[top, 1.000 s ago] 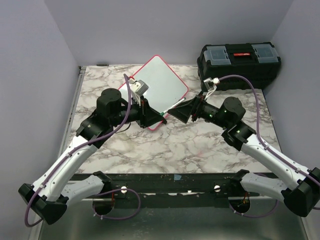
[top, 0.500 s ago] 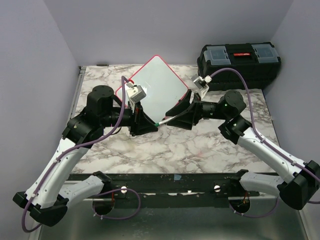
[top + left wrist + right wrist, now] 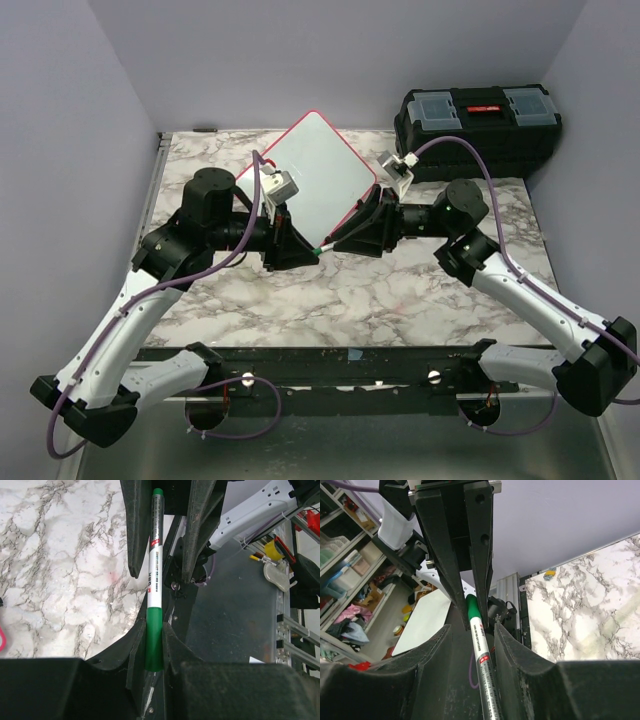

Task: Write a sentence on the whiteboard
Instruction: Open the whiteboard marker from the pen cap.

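The whiteboard (image 3: 322, 168), white with a thin pink-red frame, lies turned like a diamond at the back of the table. Its visible face looks blank, so the sentence is not in view. In front of its near corner a green-capped marker (image 3: 322, 246) hangs level between the two grippers. My left gripper (image 3: 300, 250) is shut on the marker's green cap (image 3: 154, 642). My right gripper (image 3: 342, 236) faces it, with its fingers on either side of the silver barrel (image 3: 482, 652). A gap still shows on both sides of the barrel.
A black toolbox (image 3: 478, 125) with a red latch stands at the back right, beyond the right arm's wrist. The marble table (image 3: 400, 290) ends in a metal rail (image 3: 150, 215) on the left. Purple cables loop over both arms.
The left gripper carried the marker off the board's near corner. The right gripper slid left over the barrel, and its jaws have narrowed around it.
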{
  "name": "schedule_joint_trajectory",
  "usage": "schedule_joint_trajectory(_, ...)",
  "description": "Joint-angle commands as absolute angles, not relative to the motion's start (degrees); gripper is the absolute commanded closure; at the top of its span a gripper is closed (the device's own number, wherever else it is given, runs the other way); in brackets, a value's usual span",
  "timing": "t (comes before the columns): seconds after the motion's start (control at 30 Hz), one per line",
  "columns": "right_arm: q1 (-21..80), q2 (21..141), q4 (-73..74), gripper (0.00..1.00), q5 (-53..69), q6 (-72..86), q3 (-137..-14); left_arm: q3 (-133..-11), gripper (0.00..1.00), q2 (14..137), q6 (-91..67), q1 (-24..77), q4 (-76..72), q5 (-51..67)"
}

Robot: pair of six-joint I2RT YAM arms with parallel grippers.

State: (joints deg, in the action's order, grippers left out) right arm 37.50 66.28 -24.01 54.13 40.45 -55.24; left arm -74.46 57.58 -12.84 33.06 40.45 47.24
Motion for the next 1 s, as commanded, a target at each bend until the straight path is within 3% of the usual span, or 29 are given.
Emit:
schedule_joint_trajectory(0.0, 37.7, 67.0, -25.4, 0.60, 56.3, 40.5, -56.6, -75.6, 1.00, 58.0, -11.8, 32.9, 40.5, 49.0)
schedule_joint_trajectory(0.5, 37.7, 68.2, -22.3, 0.73, 58.5, 37.8, -57.2, -76.4, 1.00, 59.8, -10.7, 32.9, 41.1, 49.1)
schedule_joint_trajectory(0.97, 37.7, 68.7, -21.2, 0.77, 60.7, 37.3, -57.3, -76.8, 1.00, 61.4, -9.9, 32.9, 41.4, 48.6)
